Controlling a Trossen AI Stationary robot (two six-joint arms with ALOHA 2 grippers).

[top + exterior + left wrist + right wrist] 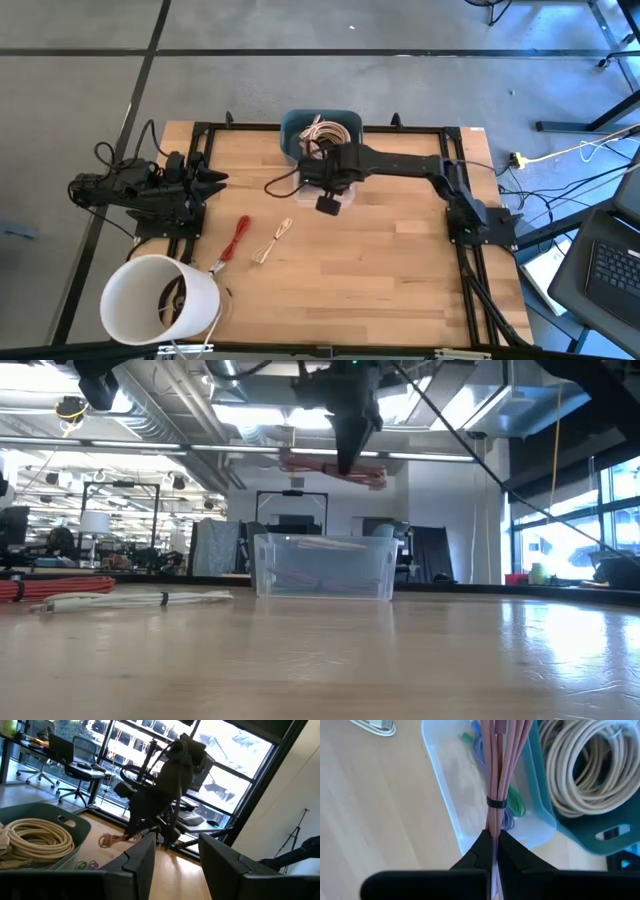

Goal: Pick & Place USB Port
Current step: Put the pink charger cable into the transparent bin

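A pink bundled cable (pixel 495 765) with a black tie (pixel 496 803) is in my right gripper (pixel 493 840), which is shut on it above a clear plastic bin (pixel 322 567). In the low view the bundle (pixel 335 468) hangs well above that bin. My right gripper (pixel 330 195) reaches in from the table's right side. A red cable (pixel 237 238) and a beige cable (pixel 272 242) lie flat on the table. My left gripper (pixel 177 865) is open, parked at the table's left edge and touching nothing. My right gripper pinches the pink bundle between its two fingers, just short of the black tie (pixel 494 822). The fingers come from above, pointing down. The bundle is lifted clear and lies roughly level under the fingers (pixel 350 445), over the clear bin, with green and purple cables in it.
A teal bin (pixel 320 130) holding a beige cable coil (pixel 580 765) stands at the far edge, right behind the clear bin (pixel 465 795). A white bucket (pixel 160 298) sits at the near left corner. Bare wood lies on the near right of the table.
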